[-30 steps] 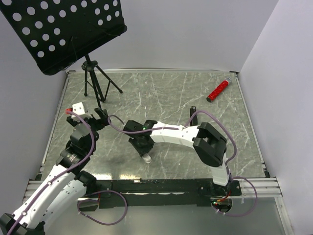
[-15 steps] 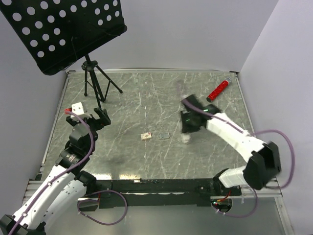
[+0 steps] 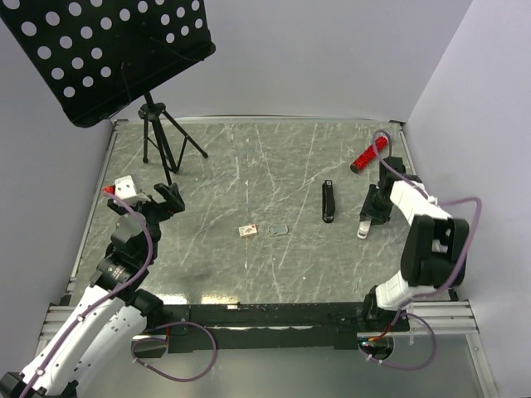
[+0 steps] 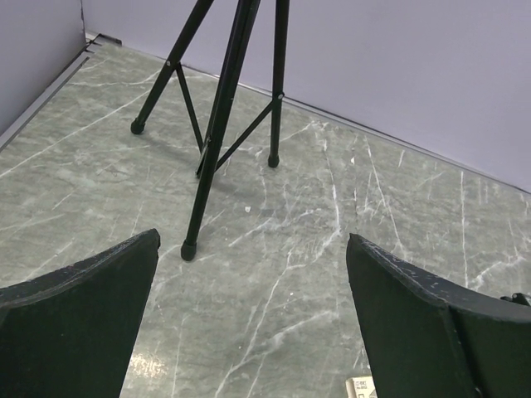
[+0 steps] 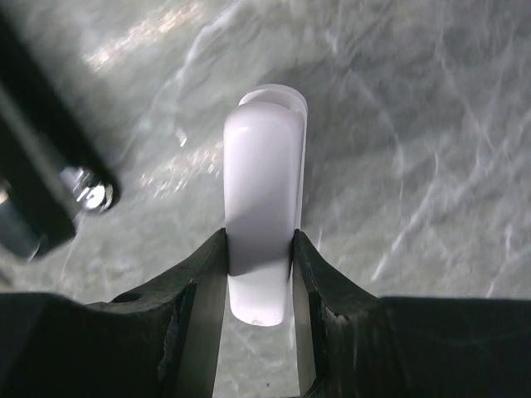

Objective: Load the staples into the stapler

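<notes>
right gripper (image 5: 259, 247) clamps white bar (image 5: 264, 166) | stapler (image 3: 328, 201) flat (apparently closed)

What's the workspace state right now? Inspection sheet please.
Surface: grey marbled table.
Job's things: stapler lying free, right of centre; staples box and tray piece side by side, apart, at centre.
Clutter: red cylinder at far right; white bar.
Pincers: left pincer open, empty; right pincer shut on the white bar.
Cables: purple cables along both arms, off the job's things.
Surroundings: music stand at far left; plain walls.
</notes>
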Robot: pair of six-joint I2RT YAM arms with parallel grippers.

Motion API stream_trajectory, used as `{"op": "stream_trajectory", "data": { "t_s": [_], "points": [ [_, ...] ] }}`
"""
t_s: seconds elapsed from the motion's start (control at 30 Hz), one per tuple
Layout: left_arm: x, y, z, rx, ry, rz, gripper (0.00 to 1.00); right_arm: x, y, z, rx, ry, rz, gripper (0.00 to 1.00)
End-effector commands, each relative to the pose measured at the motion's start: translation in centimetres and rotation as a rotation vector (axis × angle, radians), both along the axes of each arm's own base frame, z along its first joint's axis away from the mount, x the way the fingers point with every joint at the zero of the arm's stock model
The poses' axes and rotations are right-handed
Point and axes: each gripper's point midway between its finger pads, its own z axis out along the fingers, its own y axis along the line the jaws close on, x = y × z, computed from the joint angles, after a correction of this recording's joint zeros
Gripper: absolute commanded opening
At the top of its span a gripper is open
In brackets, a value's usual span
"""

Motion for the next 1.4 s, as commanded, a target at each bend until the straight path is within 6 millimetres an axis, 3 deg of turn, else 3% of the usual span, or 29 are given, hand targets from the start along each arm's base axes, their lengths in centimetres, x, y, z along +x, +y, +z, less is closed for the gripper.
{"op": "stream_trajectory", "data": {
  "t_s": [0.0, 0.03, 0.1, 0.17, 0.27, 0.37, 0.47, 0.6, 0.73, 0.93, 1.07, 1.23, 1.37],
  "points": [
    [-0.2, 0.1, 1.8, -0.043, -0.06, 0.0, 0.99, 3.3, -1.5, -1.3, 0.012, -0.035, -0.005, 0.2],
    [-0.2, 0.1, 1.7, -0.044, -0.059, -0.002, 0.99, 3.3, -1.8, -1.7, 0.007, -0.022, -0.006, 0.21],
    [-0.3, 0.2, 1.9, -0.048, -0.065, 0.003, 1.0, 2.9, -2.3, -2.3, -0.01, -0.001, -0.017, 0.33],
    [-0.4, 0.4, 1.9, -0.048, -0.067, 0.007, 0.99, 2.5, -2.4, -2.3, -0.018, 0.007, -0.027, 0.53],
    [-0.6, 0.5, 2.1, -0.053, -0.077, 0.01, 0.99, 2.7, -2.4, 0.1, -0.033, -0.059, -0.038, 0.69],
    [-0.6, 0.4, 2.2, -0.054, -0.082, 0.006, 0.99, 4.0, -1.5, 4.0, -0.049, -0.164, -0.004, 0.8],
    [-0.6, 0.4, 2.3, -0.058, -0.086, 0.004, 1.0, 5.5, 0.1, 7.1, -0.055, -0.235, 0.051, 0.85],
    [-0.7, 0.5, 2.4, -0.06, -0.091, 0.006, 0.99, 7.3, 2.2, 8.7, -0.051, -0.258, 0.119, 0.88],
    [-0.9, 0.7, 2.5, -0.061, -0.093, 0.012, 0.99, 8.1, 5.1, 8.1, -0.024, -0.243, 0.186, 0.88],
    [-1.0, 0.6, 2.7, -0.067, -0.1, 0.006, 0.99, 9.2, 8.2, 5.7, 0.004, -0.161, 0.26, 0.88],
    [-1.0, 0.6, 2.7, -0.069, -0.099, 0.002, 0.99, 10.0, 9.0, 3.4, 0.013, -0.102, 0.266, 0.87],
    [-1.2, 0.5, 2.9, -0.077, -0.109, -0.007, 1.0, 10.5, 10.1, 0.9, 0.014, -0.033, 0.301, 0.78],
    [-1.2, 0.4, 2.9, -0.077, -0.111, -0.011, 0.99, 10.8, 10.9, 0.1, 0.001, -0.007, 0.329, 0.68]
  ]
}}
